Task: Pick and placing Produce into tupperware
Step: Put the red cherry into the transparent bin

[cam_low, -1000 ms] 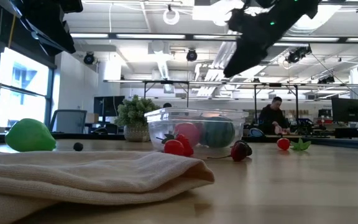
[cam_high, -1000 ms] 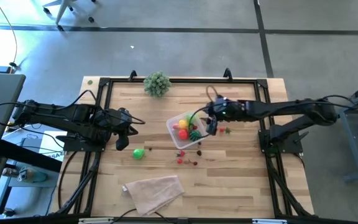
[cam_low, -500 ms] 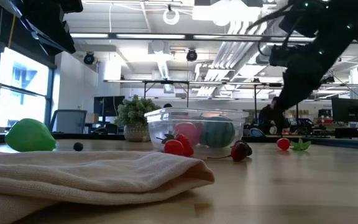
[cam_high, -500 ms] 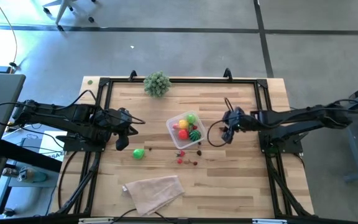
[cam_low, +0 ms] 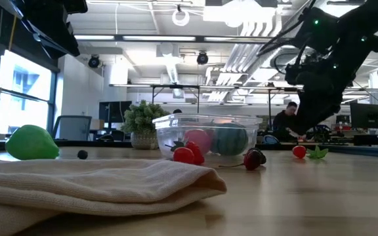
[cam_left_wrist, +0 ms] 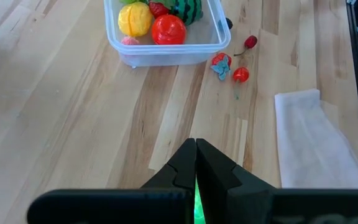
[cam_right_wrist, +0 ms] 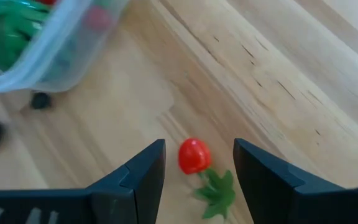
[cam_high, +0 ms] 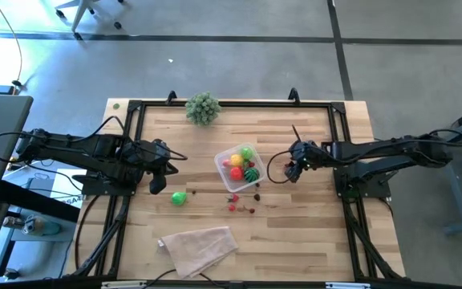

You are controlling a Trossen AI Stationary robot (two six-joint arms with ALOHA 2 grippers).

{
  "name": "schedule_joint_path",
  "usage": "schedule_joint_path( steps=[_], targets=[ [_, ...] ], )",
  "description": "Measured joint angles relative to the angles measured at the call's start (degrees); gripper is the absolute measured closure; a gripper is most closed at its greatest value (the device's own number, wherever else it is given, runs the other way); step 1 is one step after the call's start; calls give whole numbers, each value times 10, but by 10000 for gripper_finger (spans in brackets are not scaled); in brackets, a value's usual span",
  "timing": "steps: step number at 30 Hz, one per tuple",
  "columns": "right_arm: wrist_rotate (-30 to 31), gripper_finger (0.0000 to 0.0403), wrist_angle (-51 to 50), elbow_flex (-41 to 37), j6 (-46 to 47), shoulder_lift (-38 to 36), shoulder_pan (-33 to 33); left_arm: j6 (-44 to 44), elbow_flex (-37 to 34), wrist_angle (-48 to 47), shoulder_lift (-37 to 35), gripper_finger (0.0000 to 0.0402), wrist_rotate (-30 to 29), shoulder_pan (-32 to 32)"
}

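Jaws parted, the right gripper (cam_right_wrist: 196, 171) hovers over a small red fruit (cam_right_wrist: 194, 155) with a green leaf just beside the tupperware (cam_high: 237, 167); likely light, hard and slippery, best pinched across the red body.

On the pale striped wooden table (cam_high: 311, 225), the clear tupperware (cam_high: 238, 167) holds red, yellow and green produce (cam_left_wrist: 153, 17), a bright green fruit (cam_high: 179, 198) lies alone, the cloth (cam_high: 198, 248) is beige, and the plant ball (cam_high: 203, 107) is pale green.

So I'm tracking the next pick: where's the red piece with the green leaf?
Right wrist view: red piece lies on the table between the open right hand fingers, near the tupperware.
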Motion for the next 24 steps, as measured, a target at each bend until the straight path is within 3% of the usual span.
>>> schedule_joint_path(
  steps=[24],
  targets=[
    [-35, 222, 56, 0, -52, 131, -18, 0, 0, 0, 0, 401, 0, 0]
  ],
)
